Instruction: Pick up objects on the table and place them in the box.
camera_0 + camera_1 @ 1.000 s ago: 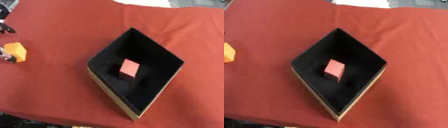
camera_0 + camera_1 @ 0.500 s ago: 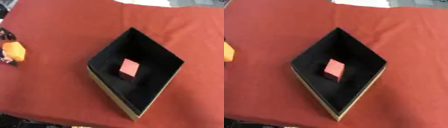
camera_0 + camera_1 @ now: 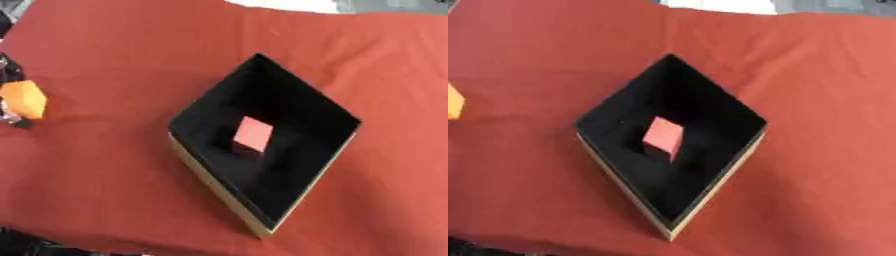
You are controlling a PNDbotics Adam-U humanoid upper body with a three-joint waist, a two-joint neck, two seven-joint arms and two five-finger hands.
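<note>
1. Since the earlier frame, the orange block has not shifted toward the box.
2. Left hand touches the block at the left edge; finger state cannot be told.
3. Pink block lies inside the box, well right of the hand.

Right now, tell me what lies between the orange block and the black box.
Nothing but bare red tablecloth lies between the orange block, at the left hand, and the black box. The left eye view shows the stretch best.
</note>
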